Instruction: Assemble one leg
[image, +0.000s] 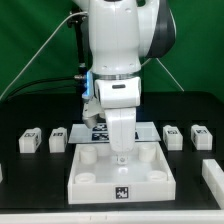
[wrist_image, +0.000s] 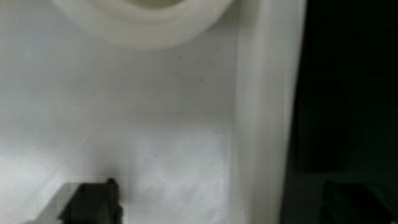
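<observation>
The leg lies mid-left in the exterior view, one of a row, none mounted. The gripper, fingers wide and empty, hangs low over the white panel between two corner sockets. Probably it squares the panel first, then fetches a leg.

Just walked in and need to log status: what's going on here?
The arm's gripper hangs low over the white panel, open and holding nothing. Loose legs lie on the table to both sides of the panel, untouched. No leg shows in any socket yet.
</observation>
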